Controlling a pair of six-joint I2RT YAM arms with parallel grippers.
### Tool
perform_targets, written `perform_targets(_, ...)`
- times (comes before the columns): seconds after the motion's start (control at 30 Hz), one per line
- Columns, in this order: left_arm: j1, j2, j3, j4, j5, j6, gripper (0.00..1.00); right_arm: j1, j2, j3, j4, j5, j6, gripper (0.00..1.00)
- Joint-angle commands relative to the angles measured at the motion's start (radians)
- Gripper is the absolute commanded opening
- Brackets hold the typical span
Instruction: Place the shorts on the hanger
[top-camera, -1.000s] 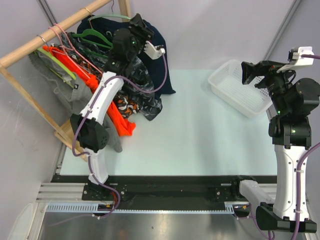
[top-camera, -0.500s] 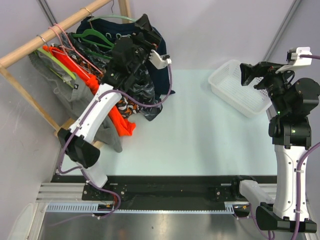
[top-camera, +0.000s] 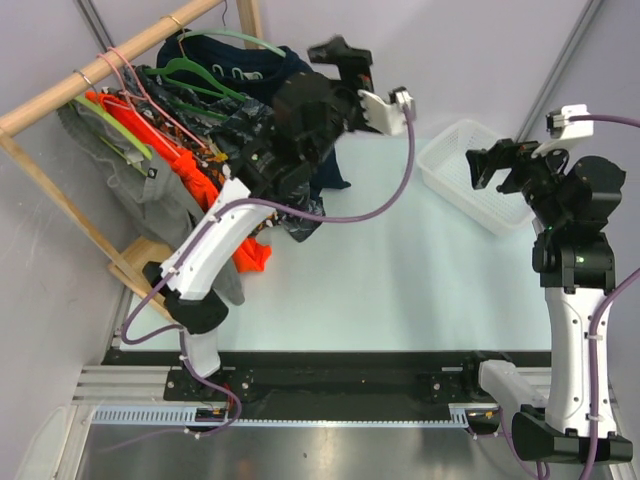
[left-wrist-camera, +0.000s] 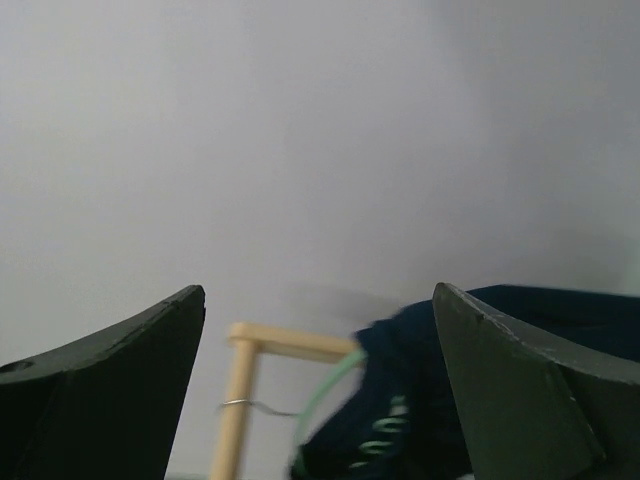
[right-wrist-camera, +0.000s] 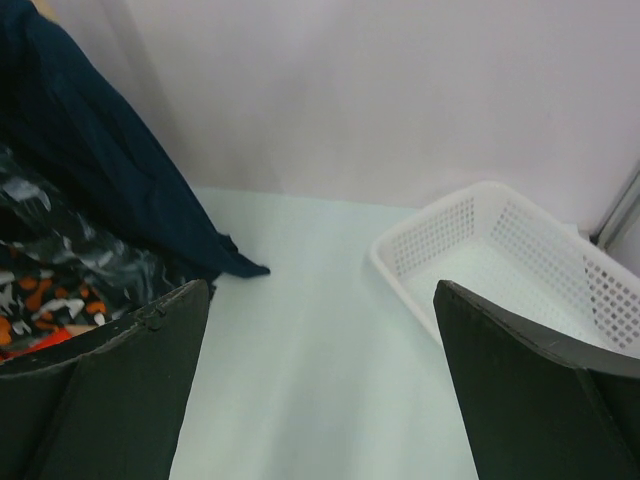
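Note:
The navy shorts (top-camera: 290, 72) hang draped over the pale mint hanger (top-camera: 232, 36) on the wooden rack, and one end trails down to the table (top-camera: 337, 178). My left gripper (top-camera: 338, 52) is raised just right of the shorts, open and empty. In the left wrist view the open left gripper (left-wrist-camera: 318, 300) faces the wall, with the hanger's arc (left-wrist-camera: 325, 395) and the shorts (left-wrist-camera: 430, 400) low between the jaws. My right gripper (top-camera: 482, 165) is open and empty beside the basket. The right wrist view shows the open right gripper (right-wrist-camera: 320, 290) over bare table, with the shorts (right-wrist-camera: 90, 170) at the left.
A wooden rack bar (top-camera: 110, 62) holds a darker green hanger (top-camera: 185, 72), pink hangers (top-camera: 130, 75), an orange garment (top-camera: 235, 235) and a black-and-grey patterned garment (top-camera: 290, 205). A white basket (top-camera: 455, 170) stands at the back right and also shows in the right wrist view (right-wrist-camera: 520, 260).
My left arm has lifted and swung right, away from the rack, leaving the shorts hanging. My right gripper has shifted slightly left.

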Motion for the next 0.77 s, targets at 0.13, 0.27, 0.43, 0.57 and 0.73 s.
perform_targets(0.13,-0.083,0.061,-0.022,-0.472,0.196,-0.88,1.0,-0.006,-0.028,-0.161,-0.092,-0.055,-0.115,1.0)
perform_targets(0.27,-0.063,0.01,-0.198,-0.4,0.33,-1.083,1.0,-0.008,-0.063,-0.273,-0.112,-0.098,-0.166,1.0)
perform_targets(0.43,-0.019,-0.05,-0.41,-0.303,0.44,-1.215,1.0,-0.009,-0.088,-0.412,-0.122,-0.122,-0.197,1.0)
perform_targets(0.57,0.024,-0.048,-0.456,-0.269,0.466,-1.272,1.0,-0.009,-0.096,-0.449,-0.106,-0.139,-0.198,1.0)
perform_targets(0.73,0.026,-0.035,-0.399,-0.263,0.394,-1.271,1.0,-0.009,-0.094,-0.449,-0.054,-0.173,-0.189,1.0)
